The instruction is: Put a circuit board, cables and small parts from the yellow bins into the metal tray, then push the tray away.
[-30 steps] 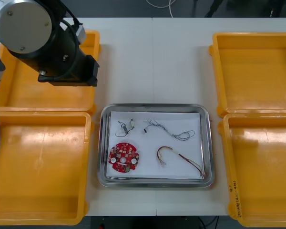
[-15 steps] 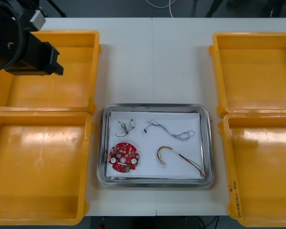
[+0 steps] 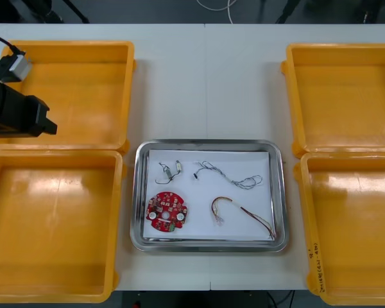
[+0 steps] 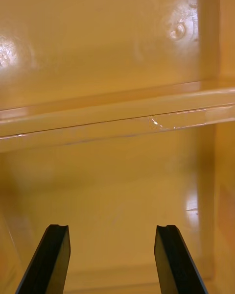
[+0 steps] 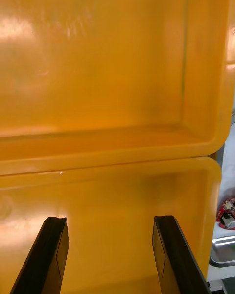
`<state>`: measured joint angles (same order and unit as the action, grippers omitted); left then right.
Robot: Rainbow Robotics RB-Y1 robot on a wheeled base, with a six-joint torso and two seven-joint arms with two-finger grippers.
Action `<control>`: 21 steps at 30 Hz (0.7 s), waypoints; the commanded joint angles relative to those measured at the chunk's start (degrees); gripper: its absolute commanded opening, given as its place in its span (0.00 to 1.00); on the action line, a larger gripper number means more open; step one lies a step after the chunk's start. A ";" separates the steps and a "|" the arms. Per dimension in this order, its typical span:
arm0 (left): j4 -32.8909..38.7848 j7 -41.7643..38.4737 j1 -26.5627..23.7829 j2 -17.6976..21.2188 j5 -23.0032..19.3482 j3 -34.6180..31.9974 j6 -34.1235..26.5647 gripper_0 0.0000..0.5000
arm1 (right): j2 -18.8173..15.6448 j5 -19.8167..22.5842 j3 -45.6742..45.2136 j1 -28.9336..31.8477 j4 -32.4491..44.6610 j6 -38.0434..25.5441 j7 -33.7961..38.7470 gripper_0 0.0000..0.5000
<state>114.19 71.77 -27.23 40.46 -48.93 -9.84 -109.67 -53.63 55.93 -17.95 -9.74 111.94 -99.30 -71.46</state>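
The left arm [image 3: 16,114] is hanging over the outer edge of the far-left bin [image 3: 77,96], well apart from the tray [image 3: 208,144]. In the left wrist view the left gripper [image 5: 110,255] is standing with its fingers [image 5: 51,255] wide apart and nothing between them. The floor of the near-left bin [image 5: 112,201] is lying behind them, and the far-left bin [image 5: 98,54] is lying past the two touching rims. The board [image 5: 226,213] and a corner of the tray [image 5: 223,247] are peeking in just beside that near bin.

On the tabletop [image 3: 205,83], the near-left bin [image 3: 51,224] is sitting against the far-left one. The tray is sitting between the left and right bins, white inside. In its left half the black cable [image 3: 165,171] is lying at the far side with a small metal part [image 3: 178,168] just beside it, and the board [image 3: 167,212] is lying nearer the front edge. In its right half the blue-and-white cable [image 3: 230,174] is stretching along the far side, and the red-and-yellow cable [image 3: 240,213] is curving below it, near the front right corner.

The far-right bin [image 3: 346,96] and near-right bin [image 3: 353,224] are sitting rim to rim.

The right gripper [image 4: 111,259] is hovering over a right bin [image 4: 117,201], its fingers [image 4: 49,259] spread apart and holding nothing, with the joined rims crossing ahead of them.
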 commanded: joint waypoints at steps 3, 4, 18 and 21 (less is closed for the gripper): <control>6.22 5.31 6.66 2.52 0.94 -5.10 -0.33 1.00 | -2.89 2.95 -2.01 0.42 1.53 0.16 1.06 1.00; 6.49 5.75 7.01 2.52 0.94 -5.54 -0.33 1.00 | -2.89 3.48 -2.01 0.42 1.53 0.16 1.06 1.00; 11.06 11.11 14.13 2.52 1.91 -10.91 -0.33 1.00 | -3.06 5.76 2.30 -1.69 11.02 -2.04 1.50 1.00; 11.06 11.72 14.57 2.52 1.82 -11.34 -0.33 1.00 | -3.06 6.20 4.23 -3.01 12.96 -2.30 1.68 1.00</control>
<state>123.33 78.73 -13.99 40.49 -47.52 -18.90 -109.67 -53.73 61.28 -16.39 -10.14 122.23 -100.88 -71.46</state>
